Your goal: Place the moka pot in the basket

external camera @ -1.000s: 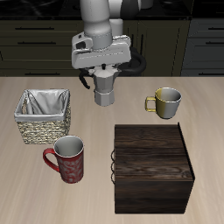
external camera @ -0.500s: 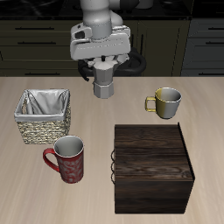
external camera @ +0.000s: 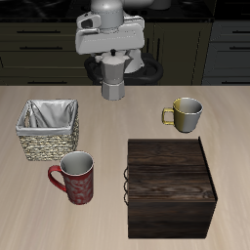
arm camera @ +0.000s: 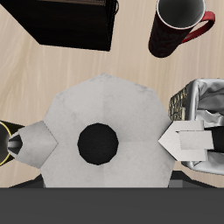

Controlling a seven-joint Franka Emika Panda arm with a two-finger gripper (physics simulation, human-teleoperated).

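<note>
Gripping the moka pot [external camera: 113,77], claw [external camera: 113,61] hangs apart from basket [external camera: 47,131]

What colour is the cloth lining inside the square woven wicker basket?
Light grey-white lining, clearest in the exterior view.

The light grey, smooth-shelled robot arm [external camera: 107,12] looks pretty chunky, ending in a boxy pale grey two-finger gripper [external camera: 112,61] body with darker seams. In the wrist view, the fingers [arm camera: 185,140] look dark, mostly hidden at the bottom edge.
</note>
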